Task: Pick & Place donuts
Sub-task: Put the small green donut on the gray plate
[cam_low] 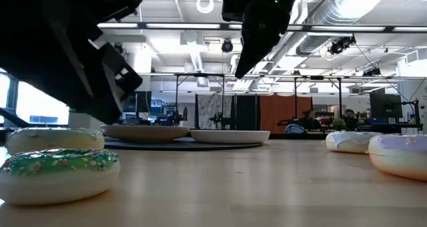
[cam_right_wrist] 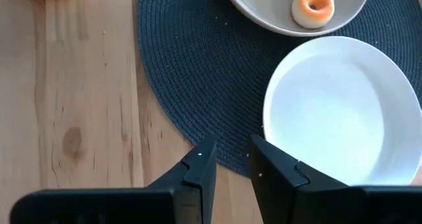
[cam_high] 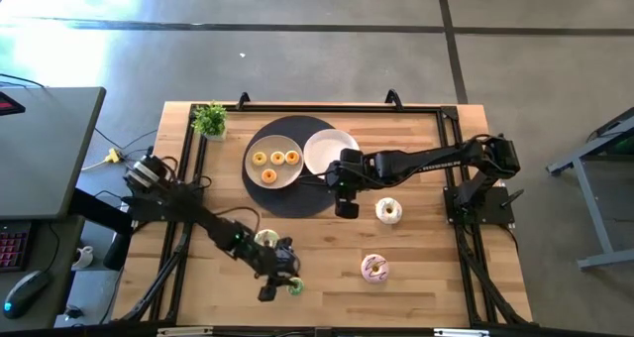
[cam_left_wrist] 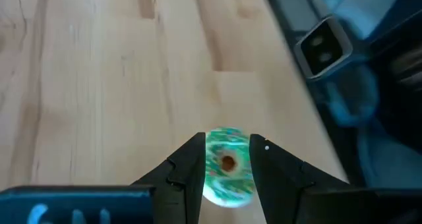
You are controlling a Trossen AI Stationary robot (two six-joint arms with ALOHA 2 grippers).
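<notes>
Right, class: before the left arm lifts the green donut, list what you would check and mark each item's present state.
1. Green donut lines up with the left gripper fingers: ok.
2. Fingers actually pressing on it: not yet; they are still above it in the low view.
3. Donut lifted off the table: not ok, in the low view it rests on the wood.
4. White donut beside it clear of the gripper: cannot tell, the arm covers part of it.
5. Empty plate free to receive: ok.
6. Right gripper empty, over the mat edge, away from the left arm's work: ok.
</notes>
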